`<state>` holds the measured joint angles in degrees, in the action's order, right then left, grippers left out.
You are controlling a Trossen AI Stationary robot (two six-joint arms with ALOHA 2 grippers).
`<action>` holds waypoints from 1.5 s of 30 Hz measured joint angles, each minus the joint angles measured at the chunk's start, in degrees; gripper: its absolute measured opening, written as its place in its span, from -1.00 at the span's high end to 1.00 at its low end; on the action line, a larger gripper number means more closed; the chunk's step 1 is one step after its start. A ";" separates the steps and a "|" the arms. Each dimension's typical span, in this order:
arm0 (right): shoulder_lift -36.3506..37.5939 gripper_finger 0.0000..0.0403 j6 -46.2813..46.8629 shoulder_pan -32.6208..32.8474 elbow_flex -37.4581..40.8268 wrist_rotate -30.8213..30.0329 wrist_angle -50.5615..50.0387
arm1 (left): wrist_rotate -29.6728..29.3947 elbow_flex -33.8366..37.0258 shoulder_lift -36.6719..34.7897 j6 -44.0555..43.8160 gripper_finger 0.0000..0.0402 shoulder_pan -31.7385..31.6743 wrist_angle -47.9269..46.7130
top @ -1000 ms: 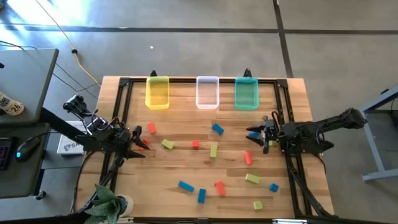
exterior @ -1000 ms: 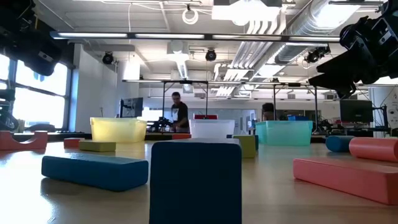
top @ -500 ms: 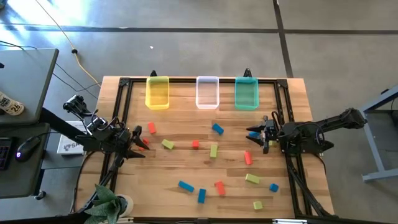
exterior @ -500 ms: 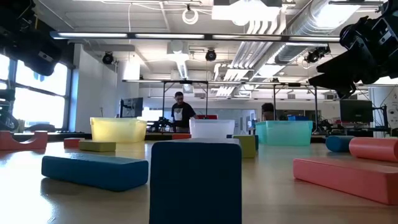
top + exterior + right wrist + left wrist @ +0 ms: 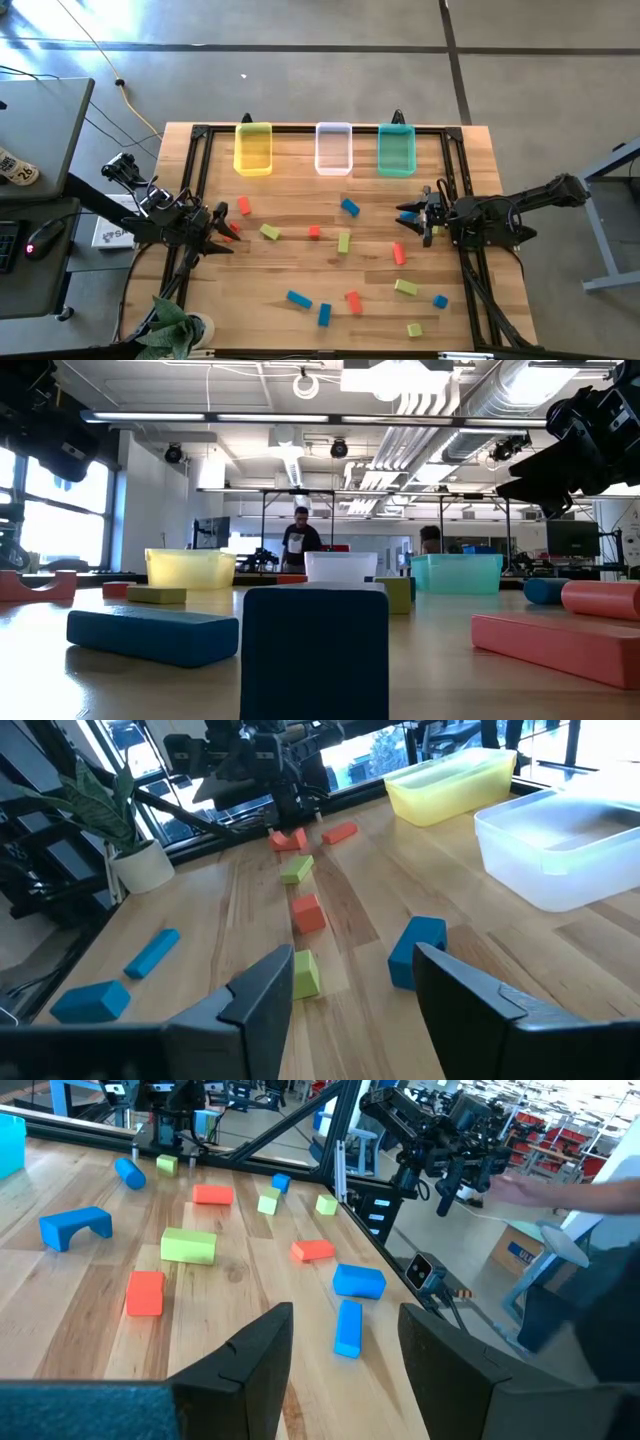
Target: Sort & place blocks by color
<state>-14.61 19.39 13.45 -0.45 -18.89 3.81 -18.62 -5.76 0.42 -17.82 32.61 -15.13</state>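
Nothing on the table has moved since a second ago; only a person in the room behind has walked right. The blocks lie loose across the middle and near half of the table (image 5: 300,265), none in the bins. The red arch block (image 5: 229,229) sits just beside the left gripper (image 5: 222,233), at its 3 o'clock (nearest candidate). The blue arch block (image 5: 349,207) lies at the right gripper's (image 5: 412,222) 10 o'clock, well apart. Both grippers have their fingers spread and hold nothing.

Grey concrete floor (image 5: 330,60), ceiling ducts (image 5: 440,400), windows (image 5: 60,520)
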 joint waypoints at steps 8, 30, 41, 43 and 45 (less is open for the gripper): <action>0.02 0.04 -0.15 -0.01 0.00 0.00 0.00 | 0.00 0.01 0.00 0.00 0.14 0.00 0.01; 0.00 0.04 0.05 -0.02 0.00 -0.65 0.22 | 0.01 0.00 0.00 0.00 0.14 0.01 0.00; 0.04 0.04 11.66 -0.02 -1.40 -4.97 7.15 | -0.01 0.00 -0.01 0.00 0.14 0.01 0.01; 0.00 0.04 11.66 -0.03 -1.49 -6.87 11.54 | -0.01 0.02 0.01 0.00 0.14 0.01 0.01; 0.00 0.04 10.91 -0.02 -1.51 -8.73 16.12 | -0.07 0.02 0.01 0.00 0.14 0.01 0.01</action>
<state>-14.61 30.30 13.43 -1.96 -27.62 19.93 -18.69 -5.74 0.43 -17.82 32.62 -15.11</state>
